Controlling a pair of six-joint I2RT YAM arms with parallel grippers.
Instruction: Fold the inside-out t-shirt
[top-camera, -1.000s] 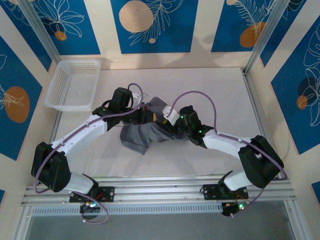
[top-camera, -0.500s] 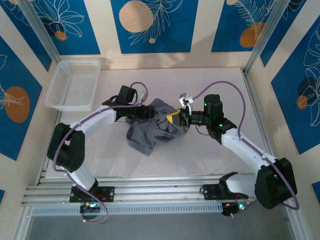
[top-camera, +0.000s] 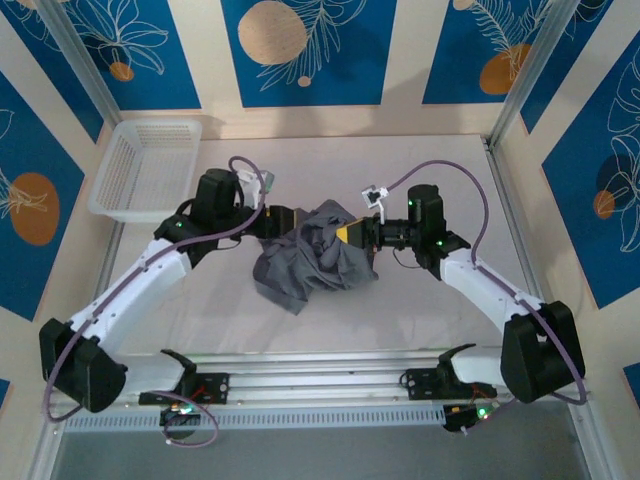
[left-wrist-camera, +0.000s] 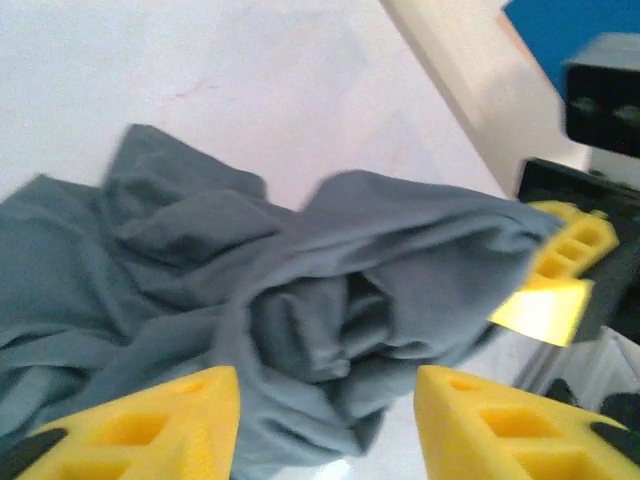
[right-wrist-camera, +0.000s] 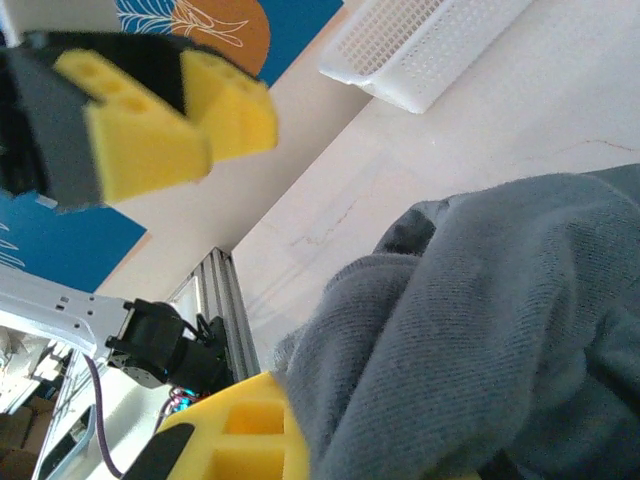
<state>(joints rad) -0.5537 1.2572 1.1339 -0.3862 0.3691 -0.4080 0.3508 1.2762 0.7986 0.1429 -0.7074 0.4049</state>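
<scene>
**Shirt bunched mid-table, one end pinched: the fold has yet to begin**

The shirt (top-camera: 305, 262) lies as a crumpled grey heap in the middle of the table (top-camera: 450, 170), well apart from the basket (top-camera: 150, 165) at the far left. No sleeve, hem or collar can be told apart in the folds, and no tag shows.

The right gripper (top-camera: 348, 233) sits at the heap's right edge with its jaws together on a raised ridge of cloth. In the right wrist view the fabric drapes straight over its lower finger (right-wrist-camera: 240, 435). The left gripper (top-camera: 288, 217) faces it from the heap's far-left edge. Its jaws stand apart with nothing clamped, and in the left wrist view cloth lies loose in the gap between its fingers (left-wrist-camera: 150, 420).

By my reading this is the sorting-out step: the bundle must be opened and laid flat before any fold makes sense, so the task is at an early stage.

The next move probably calls for the left gripper to close on a single edge of cloth rather than a thick wad, opposite the right one's hold. The two could then draw apart to stretch the shirt. The risk is gathering several layers at once, which would leave the heap twisted.
</scene>
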